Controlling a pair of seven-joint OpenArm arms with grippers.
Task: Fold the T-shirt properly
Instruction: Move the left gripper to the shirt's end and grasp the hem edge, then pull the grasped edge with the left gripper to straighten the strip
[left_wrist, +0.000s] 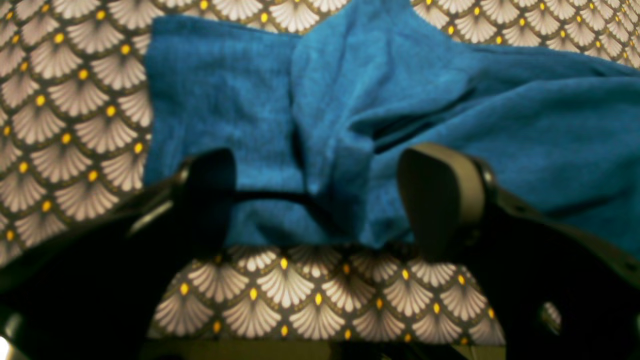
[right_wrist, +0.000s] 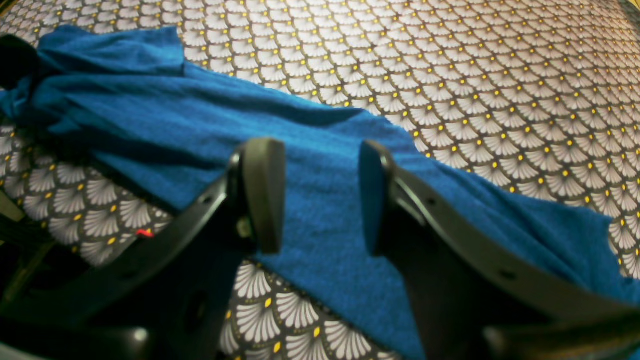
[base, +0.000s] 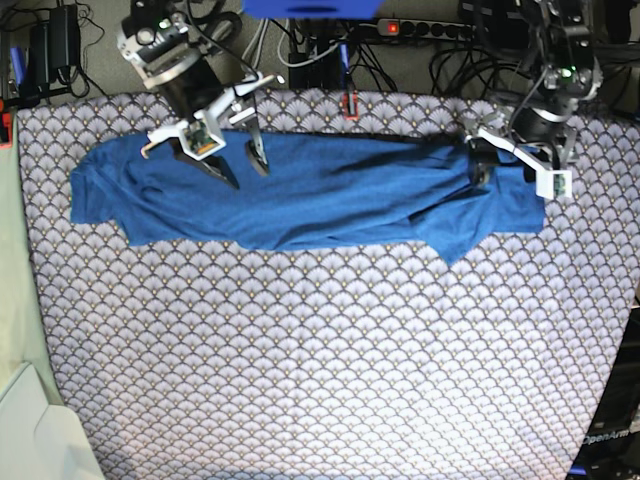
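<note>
The blue T-shirt (base: 320, 195) lies as a long wrinkled band across the far part of the table, with one end bunched at the right. There my left gripper (base: 508, 165) hovers well above it. In the left wrist view the left gripper (left_wrist: 325, 200) is open, its fingers (left_wrist: 440, 200) wide apart on either side of a raised fold of the T-shirt (left_wrist: 330, 125). My right gripper (base: 243, 168) is above the shirt's left part. Seen from the right wrist, the right gripper (right_wrist: 317, 200) is open over flat T-shirt (right_wrist: 320, 165) fabric, with nothing between its pads.
The scallop-patterned table cloth (base: 300, 350) covers the whole table. Cables and a power strip (base: 430, 28) run behind the far edge. A pale object (base: 30, 430) sits at the near left corner.
</note>
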